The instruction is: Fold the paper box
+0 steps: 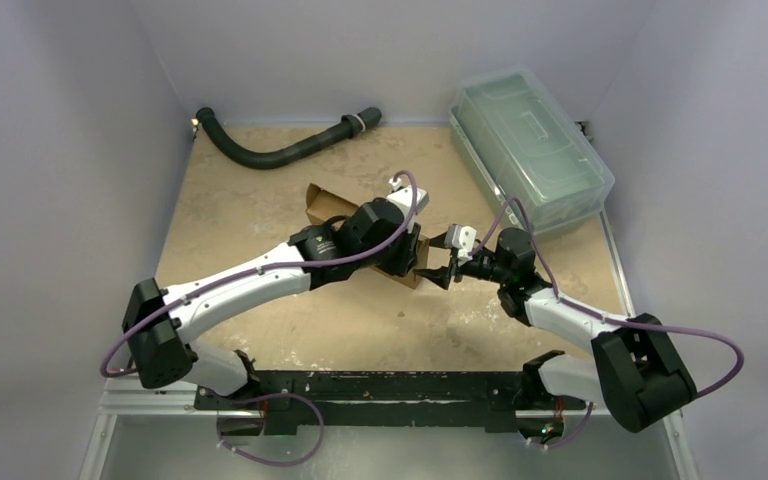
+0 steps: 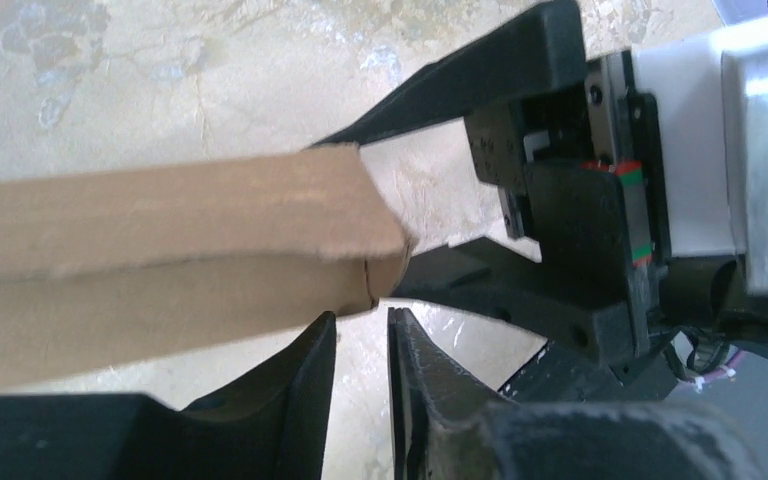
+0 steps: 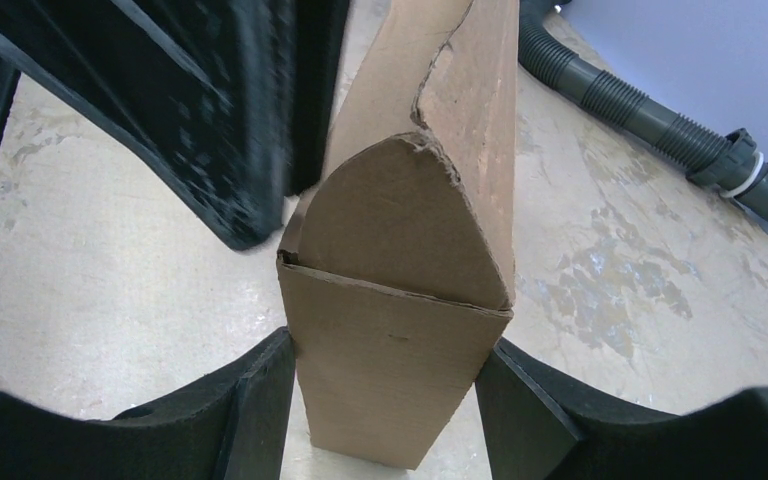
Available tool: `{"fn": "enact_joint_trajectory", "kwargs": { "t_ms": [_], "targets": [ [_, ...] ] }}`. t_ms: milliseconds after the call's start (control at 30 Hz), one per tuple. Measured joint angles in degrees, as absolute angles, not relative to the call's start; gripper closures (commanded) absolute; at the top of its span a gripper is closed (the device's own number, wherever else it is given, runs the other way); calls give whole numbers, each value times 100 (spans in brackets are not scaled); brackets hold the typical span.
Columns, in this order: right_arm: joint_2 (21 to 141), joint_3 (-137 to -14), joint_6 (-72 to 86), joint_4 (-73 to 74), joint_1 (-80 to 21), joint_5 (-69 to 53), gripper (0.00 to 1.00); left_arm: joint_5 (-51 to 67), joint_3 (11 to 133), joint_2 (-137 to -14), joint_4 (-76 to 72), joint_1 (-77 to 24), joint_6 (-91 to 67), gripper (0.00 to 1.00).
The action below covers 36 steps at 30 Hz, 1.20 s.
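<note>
**Paper box point(image 1: 322, 205) clamped at one end by the right gripper, left gripper loose beside it**

Paper box is found near the middle of the table point(image 1: 260, 200), folded partway into a long, narrow shape and only partly visible from above. Its end panel is gripped by the right gripper point(image 3: 385, 370), with one finger pressed against each side wall. This hold is judged to keep the walls upright and the rounded end flap tucked down while the rest is worked.

The left gripper point(image 2: 362, 330) is seen just beside the same end. Its fingers are parted by a narrow gap with nothing between them, so no grasp is made.

The flap's edge is noted as slightly ragged. The clear plastic bin point(image 1: 530, 150) and the grey hose point(image 1: 280, 150) lie well apart at the far side and are not involved. The far end of the box is seen standing open, so folding is judged unfinished
</note>
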State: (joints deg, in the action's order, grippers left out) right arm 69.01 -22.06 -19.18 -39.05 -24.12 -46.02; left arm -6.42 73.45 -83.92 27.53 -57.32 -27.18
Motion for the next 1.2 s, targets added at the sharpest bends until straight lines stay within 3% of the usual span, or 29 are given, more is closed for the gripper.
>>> {"fn": "enact_joint_trajectory", "kwargs": {
  "t_ms": [233,433,600,667,933,1033,1200],
  "targets": [
    [6901,-2206,-1918,-3905,-2412,-4602,41,-679,6613,-7284,2679,-5717,-2912,65],
    [6901,-2215,-1918,-3894,-2412,-4606,39,-823,5745,-5961,2394,-5704,-2965,50],
    [6899,-2259,-1962,-3793,-2410,-4650,22,-1562,5157,-4842,2344,-5701,-3041,33],
    [6899,-2287,-2001,-3653,-2410,-4742,16,-1907,4974,-4429,2314,-5701,-3087,31],
    [6751,-2630,-2316,-2799,-2305,-4901,5,-3461,4056,-3221,2283,-5701,-3728,40],
    [6611,-2829,-2589,-2311,-2132,-4941,2,-3881,3686,-3118,2351,-5701,-4058,54],
    [6300,-3223,-3271,-1227,-1763,-5234,2,-4720,3310,-3234,2534,-5701,-4469,61]
  ]
}}
